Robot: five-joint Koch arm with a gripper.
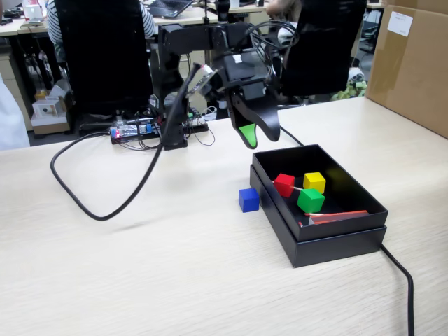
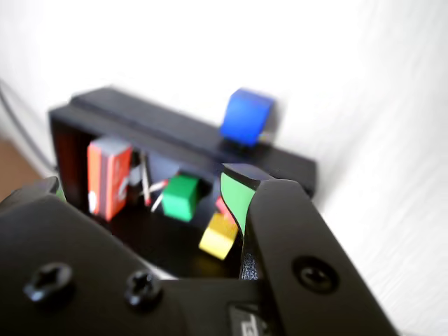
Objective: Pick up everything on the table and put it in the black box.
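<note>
The black box [image 1: 329, 241] sits right of centre on the table [image 1: 175, 273]. Inside it lie a red cube [image 1: 284, 184], a yellow cube [image 1: 314, 182] and a green cube [image 1: 310, 200]. A blue cube [image 1: 248, 199] rests on the table, close against the box's left wall. My gripper [image 1: 257, 136] hangs open and empty above the box's back left corner. The wrist view looks down into the box [image 2: 161, 129]: green cube [image 2: 182, 197], yellow cube [image 2: 218, 236], blue cube [image 2: 246, 115] beyond the far wall. The gripper [image 2: 143, 185] holds nothing there; its right finger mostly hides the red cube.
An orange matchbox [image 1: 336, 217] and loose matchsticks [image 2: 150, 183] share the box. A thick black cable [image 1: 91, 203] loops across the table's left; another cable [image 1: 402, 273] runs off front right. A brown carton [image 1: 413, 63] stands at the far right. The arm's base and circuit board [image 1: 133, 131] are behind.
</note>
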